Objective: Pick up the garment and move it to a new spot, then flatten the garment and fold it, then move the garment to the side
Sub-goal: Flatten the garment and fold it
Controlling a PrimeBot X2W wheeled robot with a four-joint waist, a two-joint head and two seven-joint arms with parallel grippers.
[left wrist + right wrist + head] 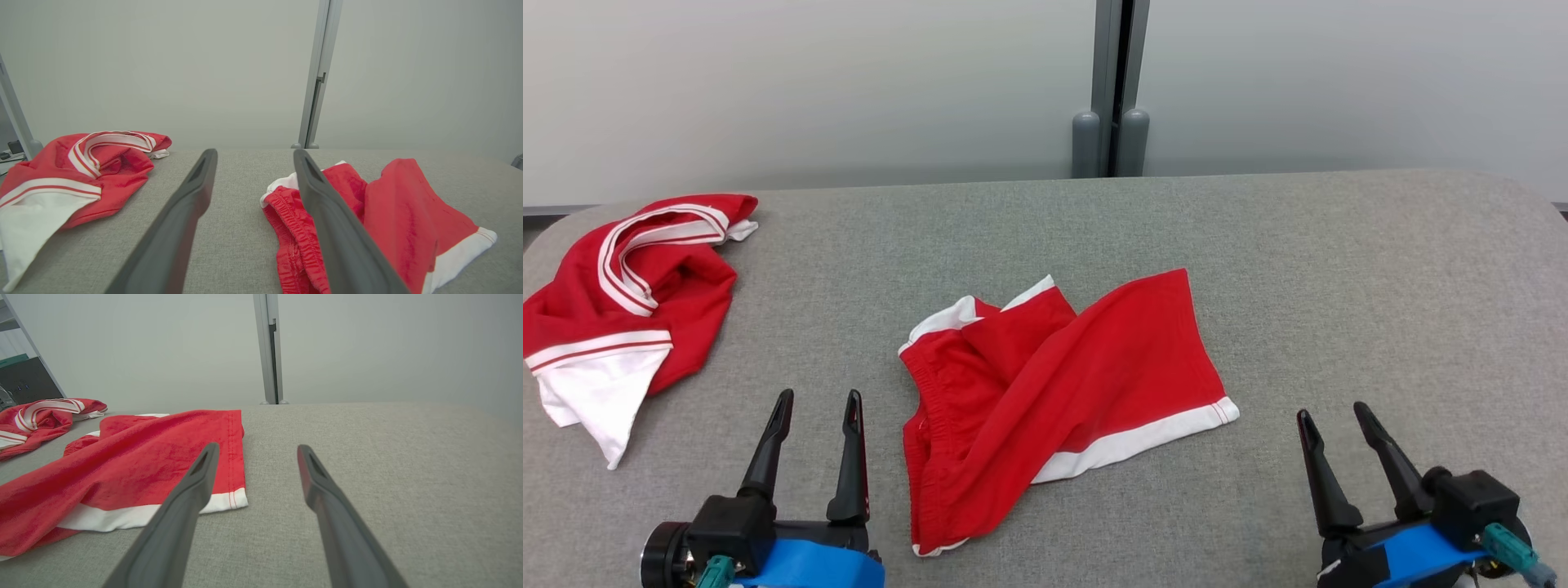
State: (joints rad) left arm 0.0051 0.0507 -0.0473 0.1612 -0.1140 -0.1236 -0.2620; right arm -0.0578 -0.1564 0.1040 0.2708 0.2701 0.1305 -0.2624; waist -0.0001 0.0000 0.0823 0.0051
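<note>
at 9 o'clock in the head view a crumpled red and white top (629, 302) lies near the left edge of the table (1339, 269). it looks much like the target, so you could send the left arm to the wrong cloth. your left gripper (818, 396) sits at 7 o'clock, jaws spread wide and empty, just beside the red shorts (1054, 376). these lie twisted at the centre of the table, one leg folded across the other, and i'd judge them the garment to lift. pinch where layers overlap and you may take one ply alone, so the rest drags and bunches. take both and it comes up folded. your right gripper (1333, 411) sits at 5 o'clock, likewise released and holding nothing, apart from the white-banded hem (1143, 441).

the left wrist view gives you the gathered elastic waistband (286, 212) close beside the left gripper, which the head view flattens. the right wrist view shows the hem lying flat against the table, with little lip to slide under; the left wrist view can't tell you that.
</note>
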